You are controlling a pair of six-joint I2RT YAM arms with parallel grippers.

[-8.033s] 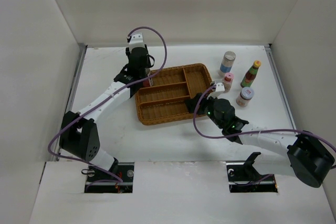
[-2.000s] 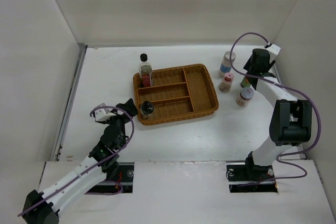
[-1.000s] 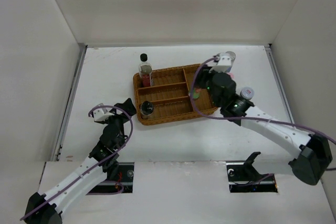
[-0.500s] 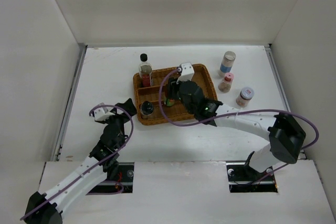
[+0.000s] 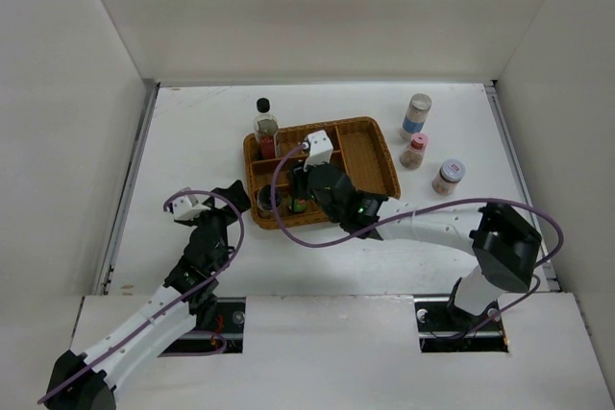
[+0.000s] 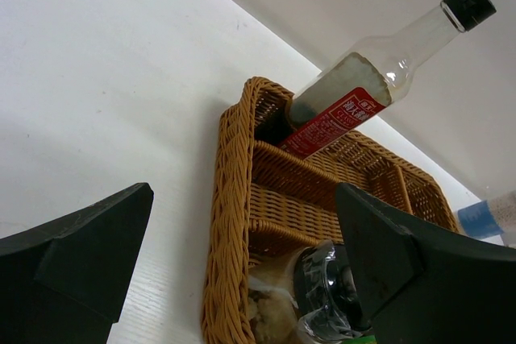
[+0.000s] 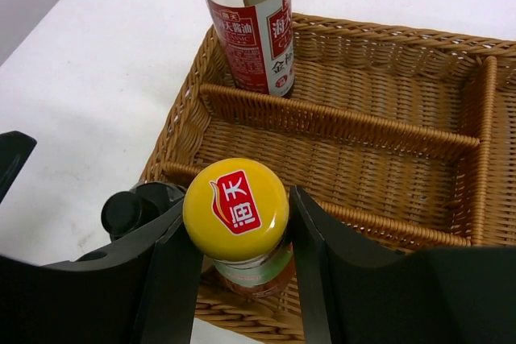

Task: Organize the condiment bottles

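Yellow-capped bottle (image 7: 236,207) stood upright, pinched between the fingers of the right gripper (image 7: 240,257), one finger pressed on each side just below the cap. It sat at the near-left compartment of the wicker tray (image 7: 363,167). Couldn't tell whether its base touched the tray floor. Cap had a red logo on top.

Short black-capped bottle (image 7: 125,213) was just beside it on the left, in the same near-left corner. Tall clear black-capped bottle (image 7: 250,30) stood in the far-left compartment, red label facing the wrist camera. The middle and right compartments showed bare weave.

In the top view, the right gripper (image 5: 301,195) reached across the tray (image 5: 360,156) from the right. Left gripper (image 5: 231,201) was above the white table (image 5: 192,141) near the tray's near-left corner, jaws spread, gripping nothing, and apart from the tray.

Well apart on the right side of the table stood the blue-labelled white-capped jar (image 5: 416,113), the pink-capped bottle (image 5: 416,151) and the squat pale-lidded jar (image 5: 448,177), all upright and outside the tray.
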